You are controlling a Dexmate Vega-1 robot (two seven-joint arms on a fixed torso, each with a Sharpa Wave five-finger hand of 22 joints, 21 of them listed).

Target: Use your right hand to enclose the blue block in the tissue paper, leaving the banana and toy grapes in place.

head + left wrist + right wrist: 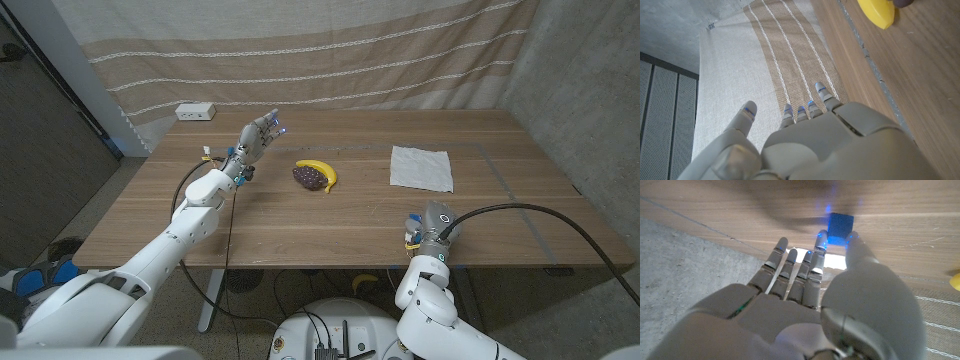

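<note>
My right hand [427, 226] is low over the table's front edge, right of the middle. In the right wrist view the small blue block [840, 227] sits between its thumb and a fingertip [821, 239], which pinch its sides; that picture is blurred. The hand hides most of the block in the head view. The white tissue paper [421, 167] lies flat, farther back on the right. The yellow banana [322, 170] curls around the dark toy grapes [309, 177] at mid-table; the banana [879, 12] also appears in the left wrist view. My left hand [258, 134] is raised at the back left, fingers apart, empty.
A white socket box [196, 112] lies at the table's back left edge. A striped curtain [320, 50] hangs behind the table. Bare wood [330, 225] stretches between the fruit and the front edge.
</note>
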